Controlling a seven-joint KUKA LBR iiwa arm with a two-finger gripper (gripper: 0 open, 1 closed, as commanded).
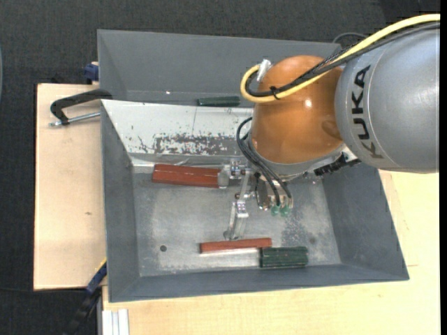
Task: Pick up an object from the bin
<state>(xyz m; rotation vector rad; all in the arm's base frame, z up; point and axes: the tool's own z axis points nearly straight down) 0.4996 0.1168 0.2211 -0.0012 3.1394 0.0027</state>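
Observation:
My gripper [238, 218] hangs below the orange wrist cover, near the middle of the bin floor. Its lower end sits just above a thin red bar [235, 245] that lies lengthwise near the front wall, with a pale strip along its near side. A dark green block [283, 257] lies against that bar's right end. Behind and to the left of the gripper, a wider red-brown bar [184, 176] lies by the back wall. Nothing shows held in the gripper.
The arm and its orange cover hang over the bin's right half and hide the floor beneath. A small dark speck [163, 248] lies on the floor at the front left. Open floor stretches across the left middle.

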